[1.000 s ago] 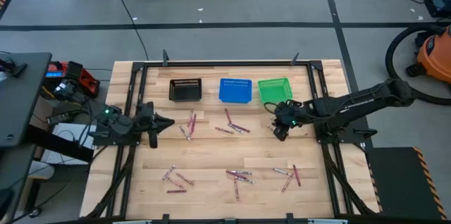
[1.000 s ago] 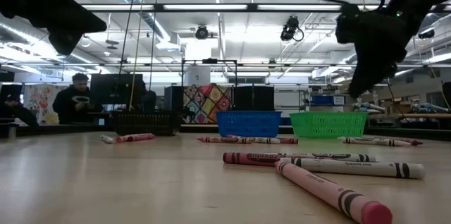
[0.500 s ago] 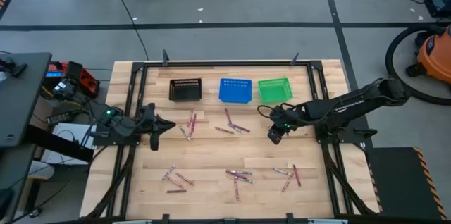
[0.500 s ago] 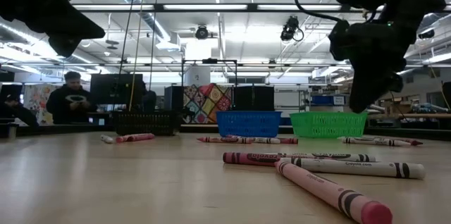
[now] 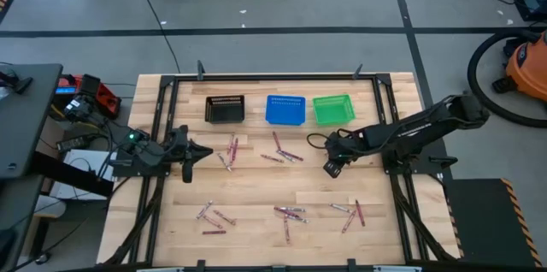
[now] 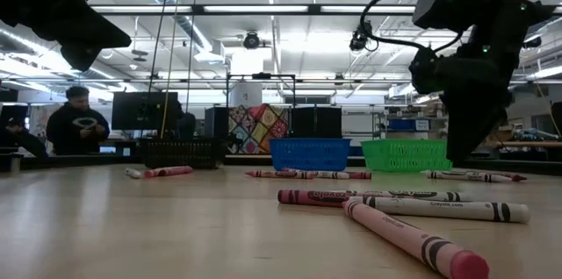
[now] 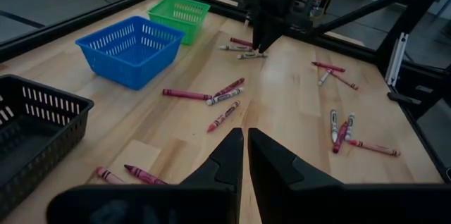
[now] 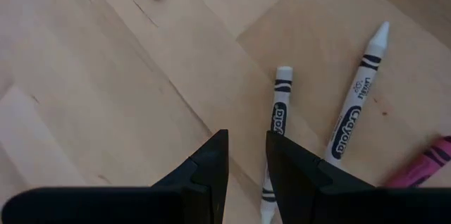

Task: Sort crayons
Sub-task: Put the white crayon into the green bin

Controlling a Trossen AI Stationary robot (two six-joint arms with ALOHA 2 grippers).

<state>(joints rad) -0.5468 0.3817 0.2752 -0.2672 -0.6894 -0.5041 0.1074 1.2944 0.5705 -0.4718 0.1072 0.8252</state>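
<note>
Right hand (image 5: 330,168) hangs low over white crayons (image 8: 276,131) on the bench (image 5: 256,188), fingers slightly parted, empty. Left hand (image 5: 187,169) waits left, nearly closed, empty.

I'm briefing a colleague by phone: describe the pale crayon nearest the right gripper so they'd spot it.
Start at the green basket; the right gripper hangs just beside it. Under it lie two pale crayons: yours, the nearer pale crayon, runs into the gap between the fingers, while the other pale crayon lies off to one side by a pink crayon.
</note>
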